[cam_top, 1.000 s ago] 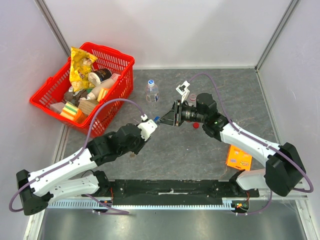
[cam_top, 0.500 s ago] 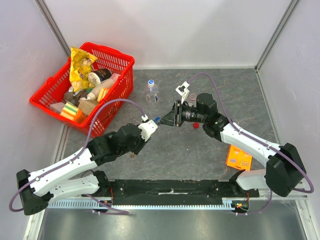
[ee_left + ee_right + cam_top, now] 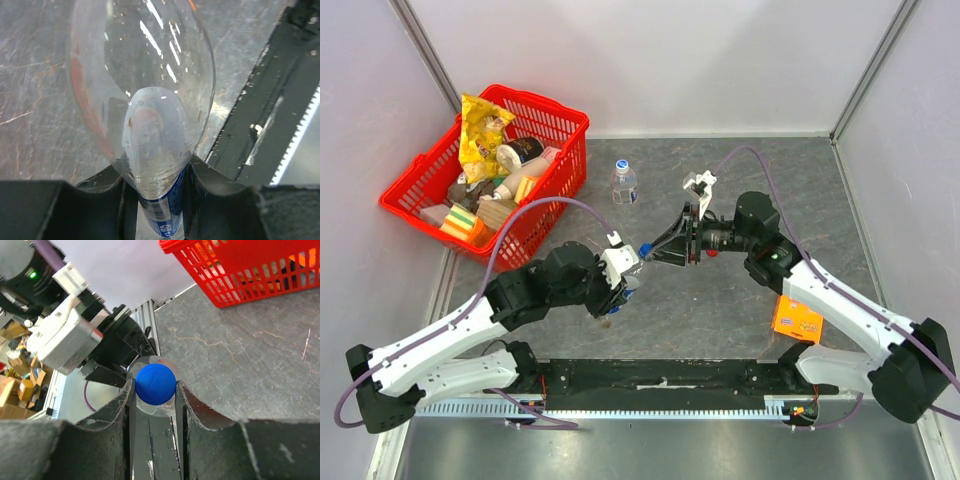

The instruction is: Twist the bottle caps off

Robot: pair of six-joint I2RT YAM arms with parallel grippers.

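My left gripper (image 3: 625, 276) is shut on the blue-labelled clear bottle (image 3: 161, 210), held off the table with its neck toward the right arm. In the left wrist view the fingers (image 3: 112, 182) clamp the label end. My right gripper (image 3: 652, 251) is shut on this bottle's blue cap (image 3: 155, 383), one finger on each side (image 3: 190, 405). A second bottle (image 3: 624, 184), pale-labelled with a white and blue cap, stands upright at the back centre. A red cap (image 3: 714, 252) shows by the right wrist. The red-labelled bottle is hidden.
A red basket (image 3: 555, 185) full of snacks stands at the back left, also in the right wrist view (image 3: 260, 290). An orange packet (image 3: 796, 317) lies at the right front. A black rail (image 3: 660, 375) runs along the near edge.
Both grippers have shifted toward the near right with the bottle between them. The right arm has swung outward, and its jaws now sit on the blue cap.
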